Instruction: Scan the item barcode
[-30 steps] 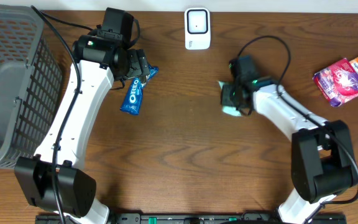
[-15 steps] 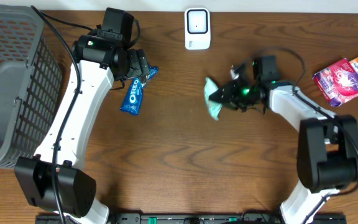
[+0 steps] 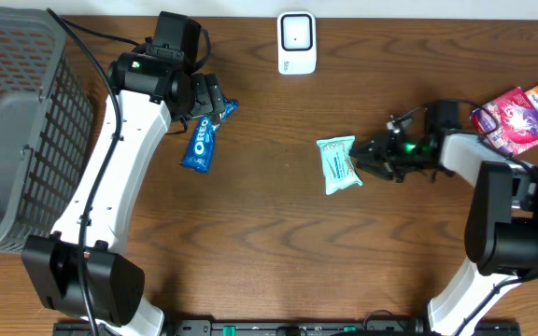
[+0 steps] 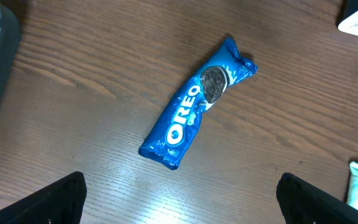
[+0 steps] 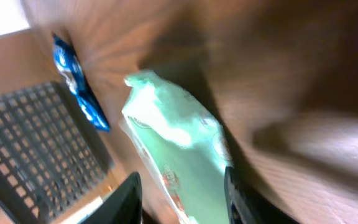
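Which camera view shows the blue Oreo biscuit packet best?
The left wrist view: the blue Oreo biscuit packet lies whole and sharp there. Overhead shows it small; the right wrist view only blurred.

A mock shop checkout on a wooden table point(image 3: 250, 243): white scanner point(image 3: 297, 42), grey wire basket point(image 3: 7, 140), Oreo pack point(image 3: 201, 145).

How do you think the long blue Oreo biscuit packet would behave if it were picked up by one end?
The long blue Oreo packet lies nearly straight and filled, so it probably stays fairly stiff. Its glossy wrapper shows glare, so it may slip. The crimped ends look thin and would likely bend.
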You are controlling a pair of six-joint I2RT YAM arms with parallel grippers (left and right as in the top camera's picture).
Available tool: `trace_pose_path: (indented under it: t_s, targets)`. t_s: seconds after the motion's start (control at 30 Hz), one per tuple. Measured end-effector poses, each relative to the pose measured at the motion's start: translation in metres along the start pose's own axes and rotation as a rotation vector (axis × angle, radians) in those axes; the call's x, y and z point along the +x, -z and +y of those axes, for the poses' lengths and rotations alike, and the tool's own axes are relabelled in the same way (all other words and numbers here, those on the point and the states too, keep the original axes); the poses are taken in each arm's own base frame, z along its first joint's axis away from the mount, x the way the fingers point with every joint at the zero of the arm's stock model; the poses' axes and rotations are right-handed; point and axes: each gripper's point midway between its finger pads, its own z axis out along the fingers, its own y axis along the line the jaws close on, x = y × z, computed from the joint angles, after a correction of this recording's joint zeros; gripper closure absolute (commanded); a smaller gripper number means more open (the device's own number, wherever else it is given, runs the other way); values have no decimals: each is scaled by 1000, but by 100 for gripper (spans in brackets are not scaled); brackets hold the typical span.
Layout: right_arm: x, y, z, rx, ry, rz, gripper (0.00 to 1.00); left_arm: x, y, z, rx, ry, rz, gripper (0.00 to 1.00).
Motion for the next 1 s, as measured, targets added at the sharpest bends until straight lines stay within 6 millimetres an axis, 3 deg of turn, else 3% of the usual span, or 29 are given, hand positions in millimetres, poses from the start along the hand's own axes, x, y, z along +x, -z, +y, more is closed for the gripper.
trace_pose_path:
  t_s: [0.13,0.23,0.33,0.67,0.83,1.0]
  targets:
    - [1,16,-1,101,28,0,51,0,0,0,0,0,0,2]
    - [-2,24,10,168,128,-27,33,0,0,0,0,0,0,2]
    - [-1,21,22,203,250,-32,23,0,0,0,0,0,0,2]
    - [13,-1,7,366,342,9,29,0,0,0,0,0,0,2]
    - [22,-13,-8,397,326,34,31,0,0,0,0,0,0,2]
    - [24,-24,-7,383,339,21,35,0,0,0,0,0,0,2]
